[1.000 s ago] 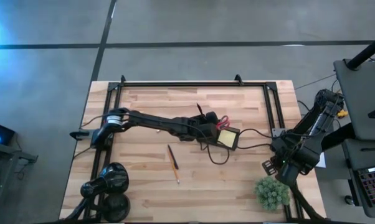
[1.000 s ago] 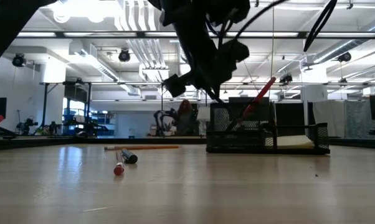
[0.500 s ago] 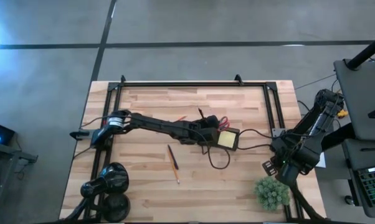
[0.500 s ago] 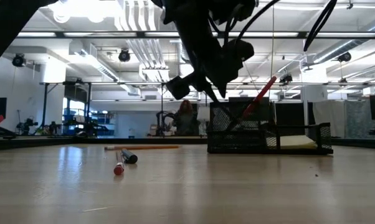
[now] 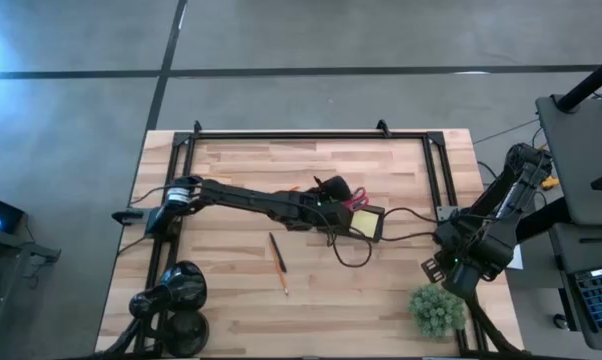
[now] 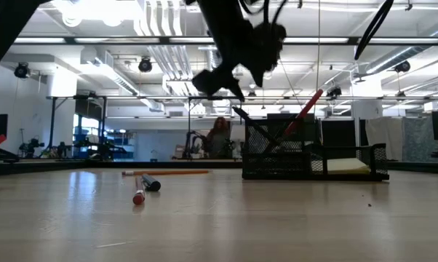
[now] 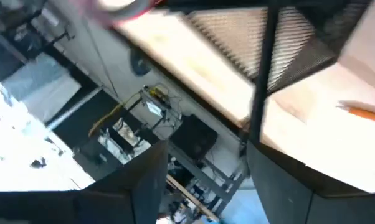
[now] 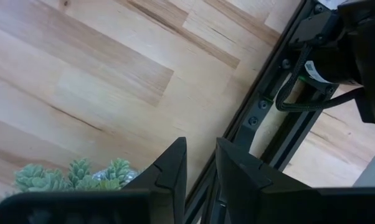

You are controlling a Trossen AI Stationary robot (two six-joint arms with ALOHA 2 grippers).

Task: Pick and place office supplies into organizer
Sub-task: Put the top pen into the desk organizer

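The organizer (image 5: pixel 366 220) is a black mesh box near the table's middle. A yellowish note pad (image 5: pixel 362 223) lies in its low compartment. Red-handled scissors (image 6: pixel 304 113) and a dark pen (image 6: pixel 252 125) lean in its tall compartment. My left gripper (image 5: pixel 331 187) hangs open above that tall compartment (image 6: pixel 219 86), with nothing between its fingers (image 7: pixel 206 162). A pencil (image 5: pixel 278 263) lies on the table nearer the front, also seen in the low view (image 6: pixel 140 191). An orange pencil (image 6: pixel 166 172) lies farther back. My right gripper (image 5: pixel 441 268) waits at the table's right edge, its fingers a little apart (image 8: pixel 199 155).
A green spiky plant ball (image 5: pixel 437 308) sits at the front right, beside my right gripper. A black lamp-like object (image 5: pixel 171 295) stands at the front left. A dark cable (image 5: pixel 353 252) loops near the organizer. Black frame rails (image 5: pixel 311 134) border the table.
My left gripper has opened and gone up from the organizer. It has let go of the dark pen, which now leans in the tall compartment with its upper end pointing toward the table's left.
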